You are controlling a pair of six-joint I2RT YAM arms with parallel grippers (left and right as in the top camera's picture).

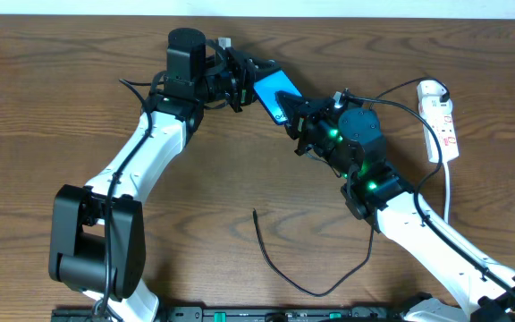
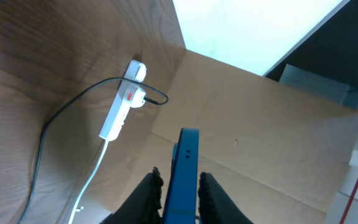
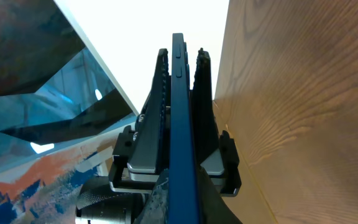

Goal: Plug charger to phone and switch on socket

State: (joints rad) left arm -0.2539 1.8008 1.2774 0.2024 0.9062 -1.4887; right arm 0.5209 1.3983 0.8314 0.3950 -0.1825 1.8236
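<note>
The phone point(image 1: 272, 93), with its blue back, is held above the table between both grippers. My left gripper point(image 1: 240, 87) is closing on its left end and my right gripper point(image 1: 297, 114) is shut on its right end. In the left wrist view the phone point(image 2: 186, 149) is edge-on between my left fingers point(image 2: 179, 179). In the right wrist view the phone point(image 3: 180, 93) runs edge-on from my right fingers point(image 3: 180, 194). The charger's black cable point(image 1: 280, 273) lies loose on the table, its plug tip point(image 1: 255, 213) free. The white socket point(image 1: 443, 118) lies at the far right and also shows in the left wrist view point(image 2: 120, 112).
A white adapter point(image 2: 138, 97) sits in the socket with the black cable leaving it. The socket's white cord point(image 1: 448, 192) runs toward the front, next to my right arm. The cable's loop lies at the front middle.
</note>
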